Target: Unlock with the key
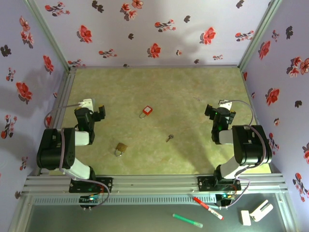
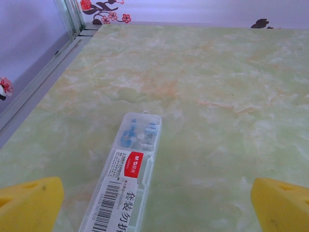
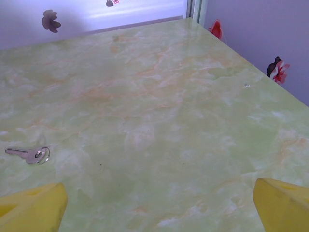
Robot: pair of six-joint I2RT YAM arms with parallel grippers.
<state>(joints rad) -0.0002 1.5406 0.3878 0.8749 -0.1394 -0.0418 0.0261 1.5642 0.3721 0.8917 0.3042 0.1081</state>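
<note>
- Left claw (image 2: 155, 207): wide, holding nothing, by the left edge of the table (image 1: 159, 87). Its yellow pads (image 2: 29, 203) stand either side of a case.
- Right claw (image 3: 157, 207): also wide and empty, by the right edge. Both look parked clear of the work, ready to reach in.
- Key (image 1: 169, 138): flat on the table, right of middle and toward the near edge, touching nothing. The right wrist view shows a small ring on its head. It is loose and nearer the right claw, so that arm probably suits the pick.
- Red lock (image 1: 147, 111): mid-table, well apart from the key.
- Brass lock (image 1: 120, 148): toward the near edge, left of middle, nearer the left claw, which could steady it. Which lock the key fits, I cannot tell.
- Case (image 2: 128, 179): clear plastic, lying flat. It has small blue parts at its far end and a printed barcode card nearer the claw.
</note>
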